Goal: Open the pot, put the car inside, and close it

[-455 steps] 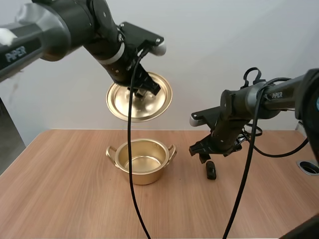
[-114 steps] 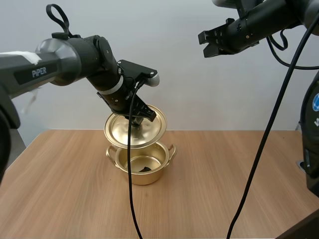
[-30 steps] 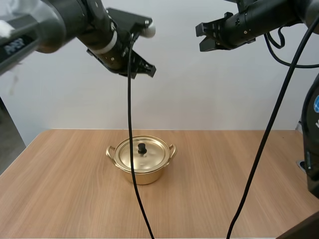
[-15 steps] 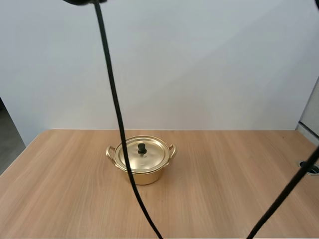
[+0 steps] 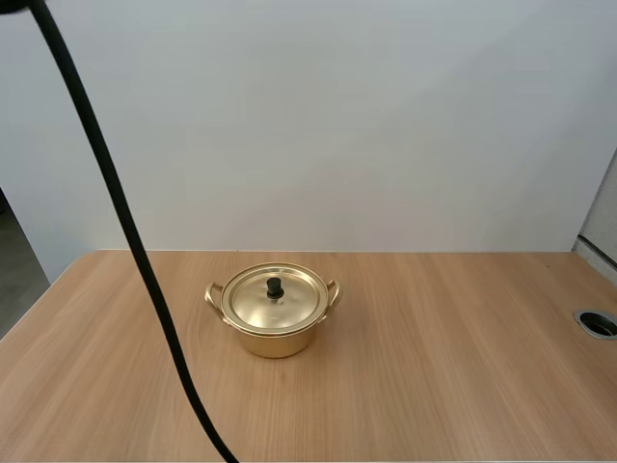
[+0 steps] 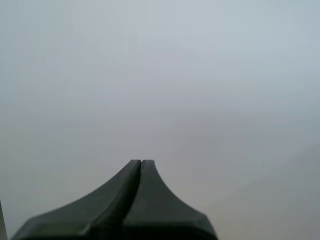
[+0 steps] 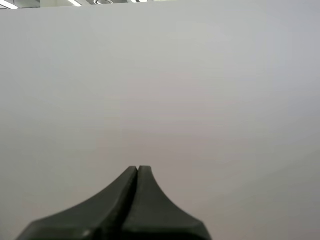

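There is one pot (image 5: 277, 338) on the tabletop (image 5: 463, 376). It is gold, shiny and round. It stands upright, flat on its bottom. It is a little to the left of the middle of the tabletop, nearer the far edge than the near edge.

One lid (image 5: 258, 304) sits on the pot. It lies flat and covers the whole opening, so the pot is closed and its inside is hidden. One small black knob (image 5: 275, 286) stands in the middle of the lid and points straight up.

The pot has two small gold handles. The left handle (image 5: 213, 293) sticks out to the left. The right handle (image 5: 334, 289) sticks out to the right. A line from one handle to the other runs from side to side across the tabletop.

One round hole (image 5: 598, 322) with a dark ring is set in the tabletop near its right edge, well apart from the pot.

There are two tools. The left tool (image 6: 141, 163) is clenched on nothing. Its two black fingers press together into one dark wedge. The right tool (image 7: 137, 169) is clenched the same way, with both fingers tight together and nothing between them.
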Robot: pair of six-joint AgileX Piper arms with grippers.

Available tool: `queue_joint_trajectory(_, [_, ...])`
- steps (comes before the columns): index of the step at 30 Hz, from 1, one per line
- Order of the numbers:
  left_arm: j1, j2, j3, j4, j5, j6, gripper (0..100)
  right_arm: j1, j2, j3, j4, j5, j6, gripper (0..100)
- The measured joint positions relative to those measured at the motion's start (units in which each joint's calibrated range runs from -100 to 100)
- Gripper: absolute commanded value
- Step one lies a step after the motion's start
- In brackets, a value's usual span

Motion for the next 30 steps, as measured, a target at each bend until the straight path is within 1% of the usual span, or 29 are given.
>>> queue_joint_trajectory(2, [0.49, -2.2, 2.6, -2.1, -1.0, 0.8, 0, -1.5, -3.2, 3.7, 3.5, 2.1, -2.4, 0])
queue_joint_trajectory(5, [0.5, -4.8, 5.9, -5.2, -4.2, 3.0, 0, -2.9, -6.4, 7.9, 7.1, 3.4, -5.6, 0])
queue_joint_trajectory(6, [0.5, -6.8, 8.6, -7.1, -7.3, 5.1, 0, -3.2, -7.0, 8.8, 7.9, 3.4, -6.2, 0])
queue_joint_trajectory(7, [0.5, -8.5, 11.5, -8.5, -10.5, 7.0, 0, -4.0, -8.4, 11.2, 10.0, 3.3, -8.1, 0])
queue_joint_trajectory(11, [0.5, -12.8, 19.9, -9.2, -16.5, 9.9, 0, -6.9, -9.4, 18.3, 16.4, 1.6, -13.2, 0])
queue_joint_trajectory(13, [0.5, -13.3, 23.7, -8.3, -18.8, 9.8, 0, -8.4, -9.3, 20.9, 16.9, 1.0, -13.4, 0])
queue_joint_trajectory(15, [0.5, -13.3, 27.5, -8.3, -22.4, 8.7, 0, -9.4, -9.4, 23.1, 15.9, 0.8, -12.2, 0])
queue_joint_trajectory(18, [0.5, -13.3, 33.8, -8.3, -30.6, 7.6, 0, -9.9, -9.4, 25.9, 14.4, 0.8, -10.6, 0])
queue_joint_trajectory(20, [0.5, -13.3, 38.0, -8.3, -34.8, 7.5, 0, -9.9, -9.4, 26.5, 14.7, 0.1, -10.7, 0])
queue_joint_trajectory(22, [0.5, -13.3, 42.2, -8.3, -38.4, 7.5, 0, -9.9, -9.4, 26.5, 16.7, 0.1, -11.7, 0])
queue_joint_trajectory(24, [0.5, -13.3, 46.0, -8.3, -39.1, 7.5, 0, -9.9, -9.4, 26.5, 17.8, 0.1, -11.9, 0])
queue_joint_trajectory(30, [0.5, -13.3, 54.1, -8.3, -39.0, 7.5, 0, -9.9, -9.4, 26.5, 17.9, 0.1, -11.9, 0])
